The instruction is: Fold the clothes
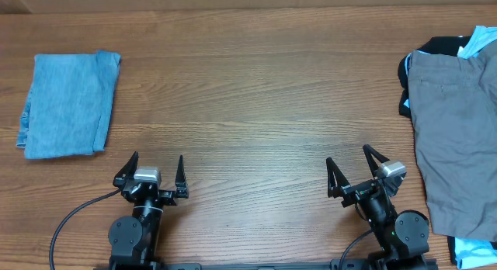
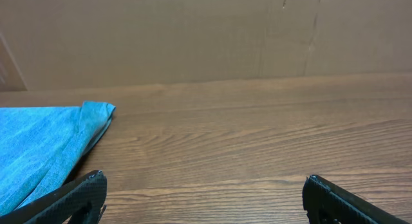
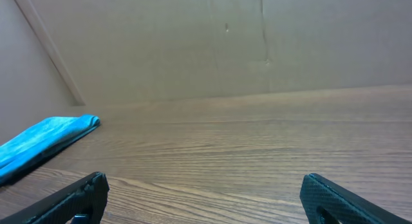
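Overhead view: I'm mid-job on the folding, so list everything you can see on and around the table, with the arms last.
folded jeans: one, light-blue denim, far left of the table
grey trousers: one, grey, spread on top of the pile at the right edge
black garment: one, black, under the trousers' far end
pale-blue garment: pale blue, peeking out at the pile's far end and near end; cannot tell if it is one piece
table: one, brown wood
left gripper: one, black, near edge left, open, holding nothing
right gripper: one, black, near edge right, open, holding nothing
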